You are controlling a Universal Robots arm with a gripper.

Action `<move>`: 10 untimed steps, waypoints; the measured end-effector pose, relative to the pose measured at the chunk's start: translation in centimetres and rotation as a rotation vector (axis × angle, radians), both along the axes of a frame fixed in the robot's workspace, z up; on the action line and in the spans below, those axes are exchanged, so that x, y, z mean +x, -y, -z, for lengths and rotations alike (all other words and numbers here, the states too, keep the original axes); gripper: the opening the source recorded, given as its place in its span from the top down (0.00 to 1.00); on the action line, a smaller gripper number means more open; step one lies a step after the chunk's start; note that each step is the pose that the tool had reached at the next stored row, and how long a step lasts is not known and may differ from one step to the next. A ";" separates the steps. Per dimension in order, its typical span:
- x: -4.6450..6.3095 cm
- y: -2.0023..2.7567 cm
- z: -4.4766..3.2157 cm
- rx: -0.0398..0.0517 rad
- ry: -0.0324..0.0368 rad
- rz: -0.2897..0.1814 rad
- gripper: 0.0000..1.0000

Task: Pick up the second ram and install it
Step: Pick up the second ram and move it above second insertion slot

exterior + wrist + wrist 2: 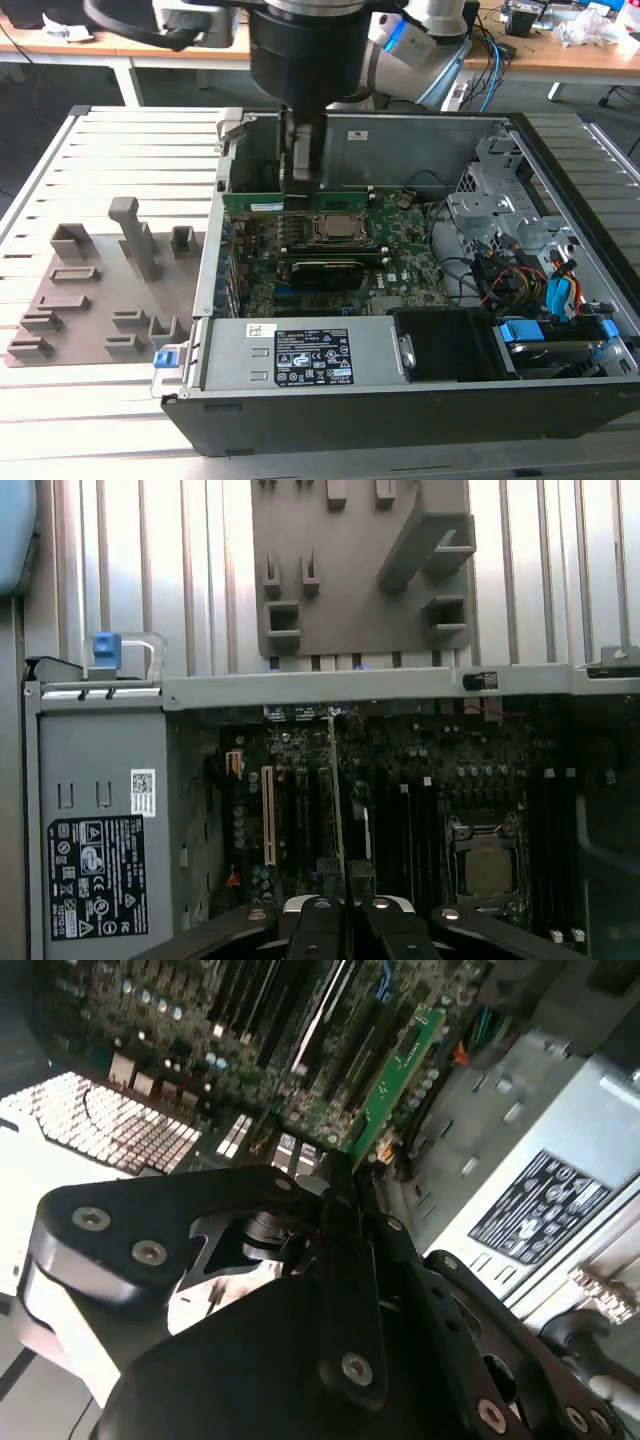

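Jaws clenched on the second ram [392, 1080], inside the open computer case [400, 425], above its motherboard [410, 240], grey holder tray [90, 300] at the case's 9 o'clock in the exterior view

In the second wrist view the ram [398, 1070] has its near end hidden between the closed jaws of the gripper [336, 1170]. In the first wrist view it shows edge-on — chips and label cannot be told — and the tray [350, 600] is cut by the picture's edge. In the exterior view the arm [300, 40] is cut off above, and whether the ram is seated cannot be told.
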State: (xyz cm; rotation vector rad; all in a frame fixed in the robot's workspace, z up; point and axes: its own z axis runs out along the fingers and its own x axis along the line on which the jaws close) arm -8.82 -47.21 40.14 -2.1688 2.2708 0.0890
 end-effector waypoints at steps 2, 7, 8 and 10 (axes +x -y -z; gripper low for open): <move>1.4 -0.08 0.00 0.0001 -0.0003 0.000 0.86; 3.6 -1.23 0.10 0.0001 -0.0005 0.008 0.86; 3.7 -1.54 0.14 0.0002 -0.0005 0.008 0.86; 3.9 -2.28 0.20 -0.0001 -0.0007 0.008 0.86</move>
